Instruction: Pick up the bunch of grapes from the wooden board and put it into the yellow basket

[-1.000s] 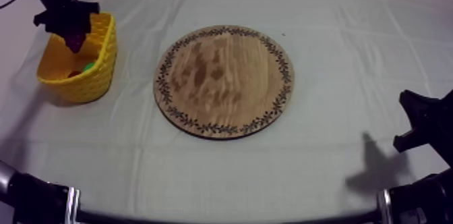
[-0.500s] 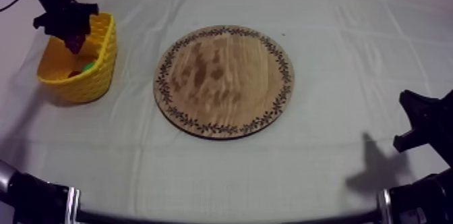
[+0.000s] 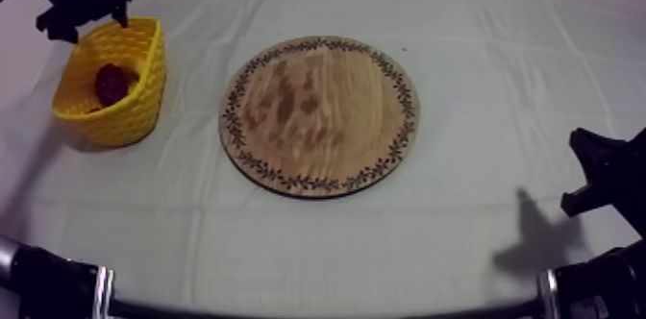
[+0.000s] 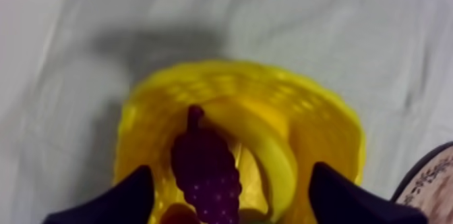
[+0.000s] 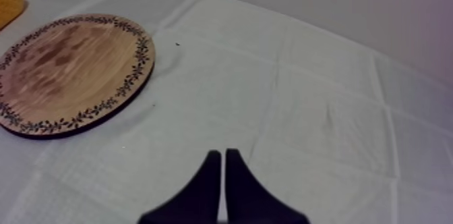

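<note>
Left of the wooden board [image 3: 320, 114], well apart from it, stood the yellow basket [image 3: 136, 111]. The bunch of grapes [image 4: 205, 173] lay inside it, stem pointing at the far wall, so the fruit was off the board and in its target. A curved yellow piece [image 4: 269, 156] sat just beside the grapes; could not tell what it was. The left gripper [image 3: 88, 23] hung over the basket's far rim, farther from the board than the basket, with its fingers spread wide and nothing between them.

Judgement: delivery looked complete, and the step in hand was getting the left arm clear. Best done by rising straight up with the fingers kept apart, so neither tip catches the stem or the rim. Swing toward the board side only once above the basket wall. The basket looked light and could tip or slide on the cloth [image 3: 481, 54] if nudged.

The board carried nothing. Right of the board, near the table's front edge, the right gripper [image 5: 223, 154] rested with its fingers pressed together in a narrow wedge, gripping nothing. No part for it in this step.

Count:
- Basket: one.
- Board: one.
- Bunch of grapes: one.
- Unidentified yellow piece: one.
- Grippers: two.
</note>
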